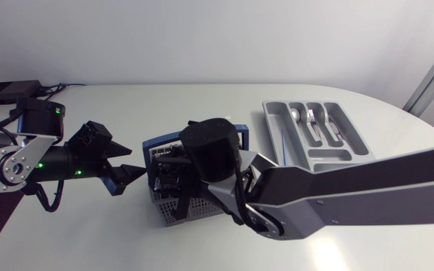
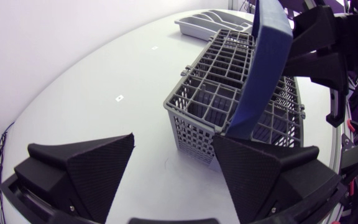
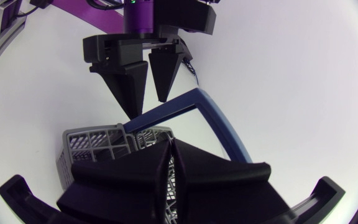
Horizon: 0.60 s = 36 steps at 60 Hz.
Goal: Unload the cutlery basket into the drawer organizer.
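Observation:
The grey mesh cutlery basket stands mid-table with its blue handle raised. My left gripper is open at the basket's left end, close to the handle, with nothing between its fingers. My right arm's wrist hangs over the basket and hides its inside from above. My right gripper points mostly sideways above the basket, fingers pressed together; I see nothing between them. At the back right lies the grey drawer organizer, with cutlery in its long compartments.
A black box with cables sits at the table's back left corner. My right arm's forearm crosses the table's right half, in front of the organizer. My right arm stands beside the handle in the left wrist view.

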{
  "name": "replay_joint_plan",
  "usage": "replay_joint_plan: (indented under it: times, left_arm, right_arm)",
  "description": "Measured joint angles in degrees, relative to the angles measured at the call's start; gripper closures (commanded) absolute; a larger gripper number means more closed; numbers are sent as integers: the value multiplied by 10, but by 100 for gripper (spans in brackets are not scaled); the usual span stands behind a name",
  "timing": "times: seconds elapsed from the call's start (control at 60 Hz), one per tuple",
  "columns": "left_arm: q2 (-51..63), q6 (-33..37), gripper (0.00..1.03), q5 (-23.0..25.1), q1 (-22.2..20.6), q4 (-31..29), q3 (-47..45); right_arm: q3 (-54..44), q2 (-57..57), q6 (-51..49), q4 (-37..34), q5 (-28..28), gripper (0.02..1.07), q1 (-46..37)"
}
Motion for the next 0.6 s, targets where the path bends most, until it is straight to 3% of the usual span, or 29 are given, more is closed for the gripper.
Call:
replay_joint_plan:
  times: [0.6]
  left_arm:
    - [-28, -6, 6, 0, 0, 0, -7]
  right_arm:
    - [-90, -75, -33, 88, 48, 101, 35]
